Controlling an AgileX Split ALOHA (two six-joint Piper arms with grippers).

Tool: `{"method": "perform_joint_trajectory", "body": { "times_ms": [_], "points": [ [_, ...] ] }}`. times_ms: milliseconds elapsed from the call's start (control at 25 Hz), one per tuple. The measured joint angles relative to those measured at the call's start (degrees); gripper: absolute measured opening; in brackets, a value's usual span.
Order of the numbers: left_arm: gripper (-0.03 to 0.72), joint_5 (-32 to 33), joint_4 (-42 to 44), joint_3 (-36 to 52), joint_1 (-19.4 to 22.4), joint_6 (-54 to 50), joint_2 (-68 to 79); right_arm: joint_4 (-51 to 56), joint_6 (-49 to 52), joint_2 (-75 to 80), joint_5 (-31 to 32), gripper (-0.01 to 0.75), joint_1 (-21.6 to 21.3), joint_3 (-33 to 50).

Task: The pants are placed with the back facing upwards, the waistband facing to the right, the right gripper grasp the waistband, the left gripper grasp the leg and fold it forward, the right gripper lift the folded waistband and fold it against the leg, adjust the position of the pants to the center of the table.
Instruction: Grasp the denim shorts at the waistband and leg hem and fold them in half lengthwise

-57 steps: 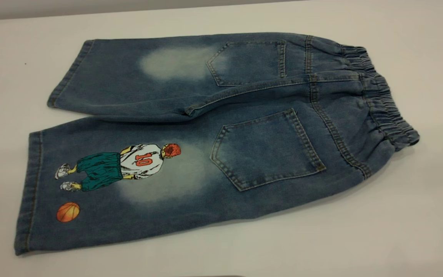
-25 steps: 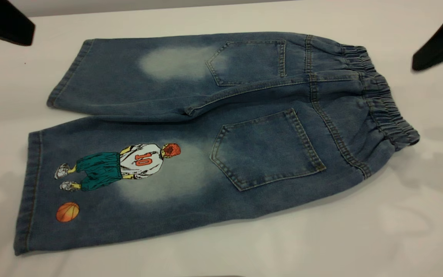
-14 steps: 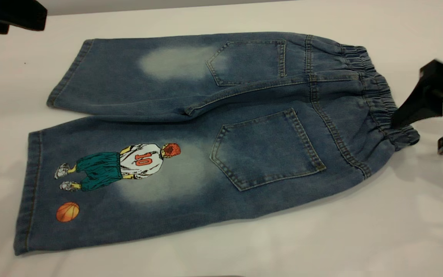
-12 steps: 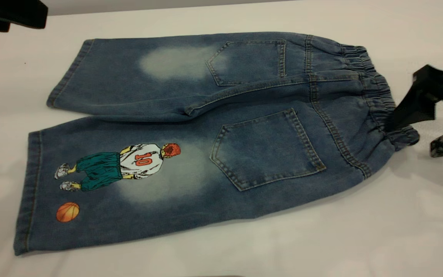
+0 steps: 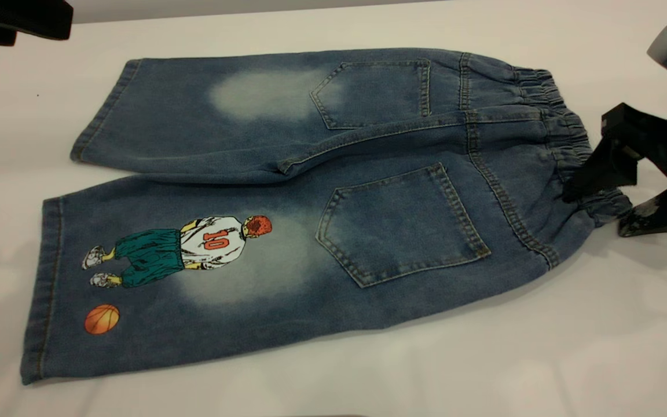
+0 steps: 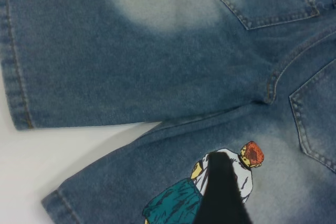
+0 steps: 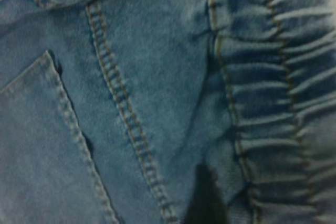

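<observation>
You see the pants lying flat across the middle of the table, back up, waistband at frame right. Your right gripper stands spread open astride the waistband's lower end, one finger on the denim, the other on the table. Your left gripper is open, upper left.

The right pincer sits at the near end of the waistband, one finger over the gathered denim, the other on the bare worktop just beside it. Behind and to either side of this pincer the worktop lies free. Ahead of it the pants lie flat, no obstacle above them. The left pincer hangs above the worktop's far corner, beyond the plain leg's hem, open worktop all about it.
</observation>
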Motion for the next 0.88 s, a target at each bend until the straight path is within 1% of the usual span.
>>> {"method": "perform_joint_trajectory", "body": {
  "times_ms": [40,200,240,280,360,480,600,720,760,800,880],
  "points": [
    [0.473,0.0,0.0,0.0,0.0,0.0,0.0,0.0,0.0,0.2,0.1,0.398,0.0,0.0],
    [0.473,0.2,0.0,0.0,0.0,-0.3,0.0,0.0,-0.7,0.2,0.2,0.115,0.0,0.0],
    [0.473,0.4,0.0,0.0,0.0,-0.6,0.0,0.1,-1.1,0.2,0.3,0.071,0.0,0.0],
    [0.473,1.1,0.1,0.0,0.0,-1.1,0.0,0.1,-1.1,0.2,0.3,0.051,0.0,0.0],
    [0.473,3.3,1.5,0.0,0.0,-3.6,0.0,0.1,-1.3,0.2,0.4,0.038,0.0,0.0],
    [0.473,8.9,7.9,0.0,0.0,-11.5,0.4,0.1,-1.4,0.2,0.5,0.037,0.0,0.0],
    [0.473,13.5,19.8,0.0,0.0,-24.4,2.7,0.1,-1.4,0.2,0.6,0.037,0.0,0.0],
    [0.473,15.7,32.3,0.0,0.0,-38.0,7.1,0.0,-1.4,0.2,0.7,0.037,0.0,0.0],
    [0.473,15.9,35.3,0.0,0.0,-41.4,8.6,0.0,-1.5,0.2,0.7,0.037,0.0,0.0],
    [0.473,15.8,37.9,-0.1,0.0,-44.4,10.5,0.0,-1.5,0.2,0.7,0.037,0.0,0.0],
    [0.473,15.4,40.1,-0.4,0.0,-46.9,14.7,0.0,-1.5,0.2,0.7,0.038,0.0,0.0]
  ]
}}
